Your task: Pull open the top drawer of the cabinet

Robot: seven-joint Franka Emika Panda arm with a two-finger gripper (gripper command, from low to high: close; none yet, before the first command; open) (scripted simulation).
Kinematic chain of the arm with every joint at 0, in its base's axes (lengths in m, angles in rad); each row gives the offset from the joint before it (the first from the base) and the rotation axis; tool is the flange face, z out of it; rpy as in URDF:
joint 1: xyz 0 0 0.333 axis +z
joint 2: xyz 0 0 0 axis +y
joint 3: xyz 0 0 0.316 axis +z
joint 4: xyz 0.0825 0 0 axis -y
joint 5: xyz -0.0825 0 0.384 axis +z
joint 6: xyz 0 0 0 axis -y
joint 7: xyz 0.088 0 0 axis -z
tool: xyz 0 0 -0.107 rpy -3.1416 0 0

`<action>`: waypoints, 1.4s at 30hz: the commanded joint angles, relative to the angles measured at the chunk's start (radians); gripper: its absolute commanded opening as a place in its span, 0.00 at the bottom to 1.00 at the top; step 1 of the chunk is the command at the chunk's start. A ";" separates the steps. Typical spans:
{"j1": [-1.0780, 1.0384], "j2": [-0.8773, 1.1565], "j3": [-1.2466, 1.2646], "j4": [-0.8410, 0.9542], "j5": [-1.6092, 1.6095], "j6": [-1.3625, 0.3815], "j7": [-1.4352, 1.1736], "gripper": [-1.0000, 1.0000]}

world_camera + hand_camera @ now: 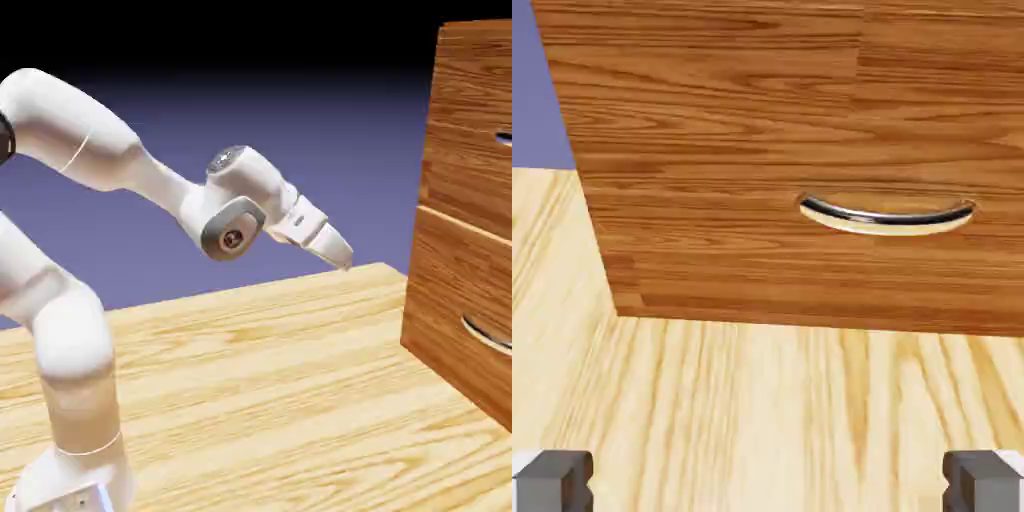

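My tool (343,257), fingers apart, faces the lower handle (887,216) — I risk opening the wrong drawer, not the top drawer (472,140).

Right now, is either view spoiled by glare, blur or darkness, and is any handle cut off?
Exterior view: evenly lit and sharp; the cabinet runs off the right edge, so both silver handles are clipped, and the backdrop fades to black at the top. Hand view: sharp and bright, a bright highlight runs along the handle, which shows whole; fingertips cropped at the bottom edge.
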 commanded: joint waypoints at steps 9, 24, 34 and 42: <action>0.326 0.009 -0.300 0.157 0.041 0.101 0.149 0.50; 0.870 0.025 -0.801 0.419 0.109 0.268 0.397 0.50; 1.232 0.035 -1.134 0.594 0.154 0.380 0.562 0.50; 1.522 0.043 -1.401 0.734 0.190 0.469 0.694 0.50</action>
